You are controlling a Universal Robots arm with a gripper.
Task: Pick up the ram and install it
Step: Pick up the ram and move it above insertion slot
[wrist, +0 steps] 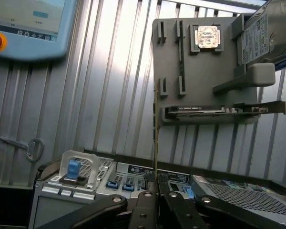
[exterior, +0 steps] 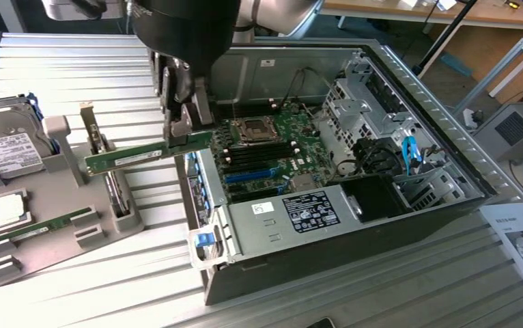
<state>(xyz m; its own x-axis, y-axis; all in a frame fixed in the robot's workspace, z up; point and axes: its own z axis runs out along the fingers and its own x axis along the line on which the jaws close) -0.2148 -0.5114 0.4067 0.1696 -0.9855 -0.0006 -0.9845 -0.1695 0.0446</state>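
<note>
Exterior view: the claw hangs over the rim of the open computer case, on the side nearest the grey tray.
Claw: closed on the ram, which is pinched between its two fingers.
Ram: lifted clear and nearly level. Its held part is over the case's rim and one end reaches outward from the case, above the tray.
Motherboard: inside the case, past the held part of the ram, and the ram does not touch it.
Tray contents: a second green memory stick, a square silver chip, a hard drive and an expansion card. All sit beside the case on the ribbed metal table.
Wrist view: the ram shows edge-on as a thin line rising from between the fingertips of the claw. The case is close beneath, and the tray lies farther out from the case.
</note>
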